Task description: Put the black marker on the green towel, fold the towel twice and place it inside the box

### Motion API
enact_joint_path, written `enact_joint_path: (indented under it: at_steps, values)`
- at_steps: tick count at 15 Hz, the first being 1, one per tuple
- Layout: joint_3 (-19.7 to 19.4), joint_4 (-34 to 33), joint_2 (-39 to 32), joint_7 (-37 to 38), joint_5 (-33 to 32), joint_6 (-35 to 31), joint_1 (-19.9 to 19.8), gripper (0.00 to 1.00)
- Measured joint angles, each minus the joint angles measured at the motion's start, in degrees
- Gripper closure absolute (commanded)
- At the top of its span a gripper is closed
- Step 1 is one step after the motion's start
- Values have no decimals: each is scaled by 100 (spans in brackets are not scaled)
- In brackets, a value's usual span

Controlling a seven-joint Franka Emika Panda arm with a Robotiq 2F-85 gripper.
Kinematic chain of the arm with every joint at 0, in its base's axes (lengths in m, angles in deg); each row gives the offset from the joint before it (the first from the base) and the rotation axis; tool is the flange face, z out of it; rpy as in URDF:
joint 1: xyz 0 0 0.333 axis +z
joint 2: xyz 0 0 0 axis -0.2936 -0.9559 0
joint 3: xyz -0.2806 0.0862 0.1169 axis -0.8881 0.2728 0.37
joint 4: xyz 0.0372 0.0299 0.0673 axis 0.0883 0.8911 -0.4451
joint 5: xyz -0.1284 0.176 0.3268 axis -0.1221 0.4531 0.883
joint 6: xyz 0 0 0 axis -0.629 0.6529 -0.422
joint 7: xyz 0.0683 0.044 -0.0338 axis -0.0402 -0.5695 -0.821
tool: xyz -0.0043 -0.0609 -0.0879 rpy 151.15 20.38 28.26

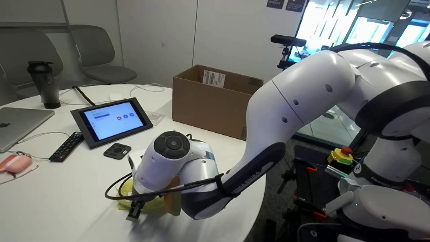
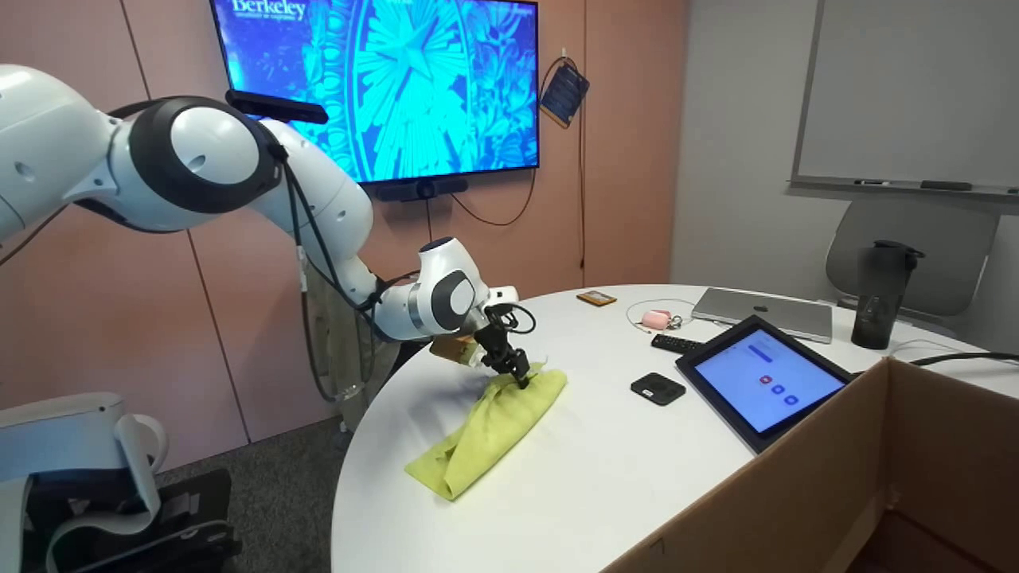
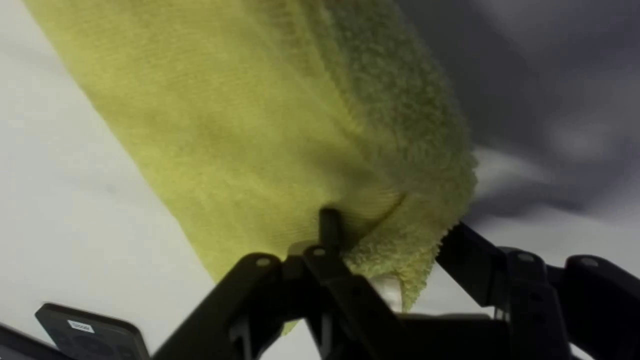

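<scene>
The green towel (image 2: 501, 430) lies on the white table as a long folded strip, its plain side up and a fuzzy edge turned over along one side. In an exterior view the arm covers much of the towel (image 1: 126, 188). My gripper (image 3: 395, 227) is down at one end of the towel (image 3: 200, 125), its two fingers apart. One finger presses on top of the cloth, and the other stands at the fuzzy edge, with cloth between them. The box (image 1: 208, 107) stands open-topped across the table; its near wall (image 2: 764, 493) fills a corner. The black marker is hidden or out of view.
A tablet on a stand (image 1: 114, 119) sits between the towel and the laptop (image 2: 764, 312). Close to the towel lies a flat black square device (image 2: 657, 388). A remote (image 1: 67, 146), a pink case (image 1: 18, 163) with cables and a dark bottle (image 1: 43, 84) are farther off.
</scene>
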Motion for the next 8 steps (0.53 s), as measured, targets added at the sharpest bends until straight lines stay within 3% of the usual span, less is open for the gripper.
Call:
enact_joint_path:
  at_steps: [1,5,8]
  values:
    - [-10,-13,0,-1,0,24,-7,84]
    - [-43,-60,2,-8,0,100,-41,91]
    - [-62,-79,2,-9,0,167,-81,87]
